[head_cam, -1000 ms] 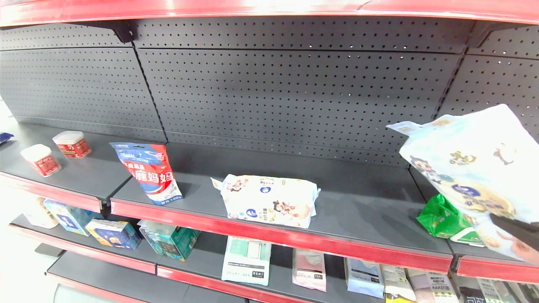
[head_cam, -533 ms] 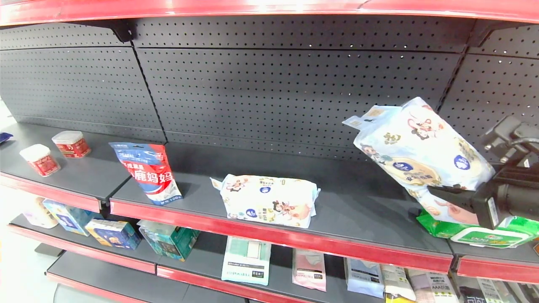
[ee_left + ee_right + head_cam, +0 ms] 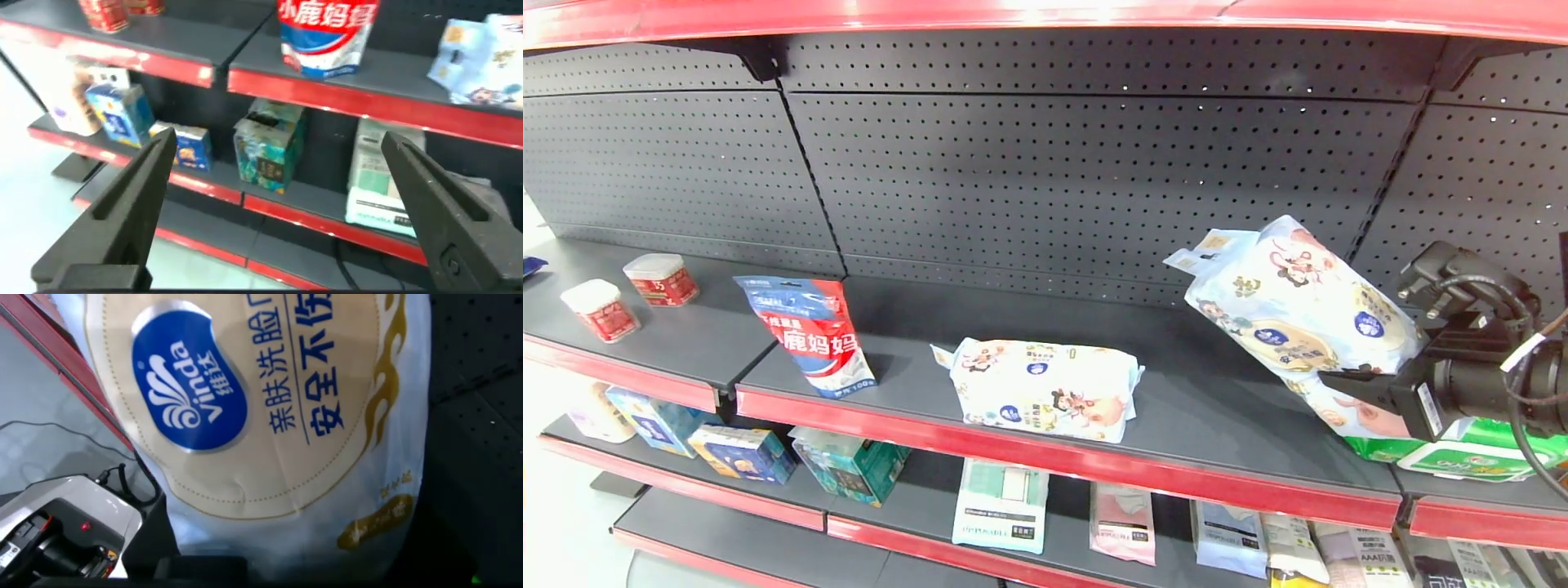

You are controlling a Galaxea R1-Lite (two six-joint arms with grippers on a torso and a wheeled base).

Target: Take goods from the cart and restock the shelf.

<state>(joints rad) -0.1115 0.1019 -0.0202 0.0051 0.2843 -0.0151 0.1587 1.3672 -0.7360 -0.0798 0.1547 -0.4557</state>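
Note:
My right gripper (image 3: 1346, 385) is shut on a white tissue pack (image 3: 1290, 310) with cartoon print and a blue oval logo. The pack hangs tilted above the right end of the dark middle shelf (image 3: 1217, 400), in front of the pegboard. Up close in the right wrist view the same tissue pack (image 3: 261, 416) sits between the fingers. A matching pack (image 3: 1045, 388) lies flat at the shelf's middle. My left gripper (image 3: 278, 204) is open with nothing in it, low down and facing the lower shelves.
A green wipes pack (image 3: 1462, 451) lies under the right arm. A blue-and-red pouch (image 3: 809, 331) stands left of centre, with two red-labelled jars (image 3: 600, 309) further left. Bare shelf lies between the lying pack and the held one. Lower shelves (image 3: 270, 147) hold boxes and packets.
The right gripper has carried the tissue pack leftward and lower, in over the shelf's right end. The arm has come further into view. Goods on the shelf have not moved.

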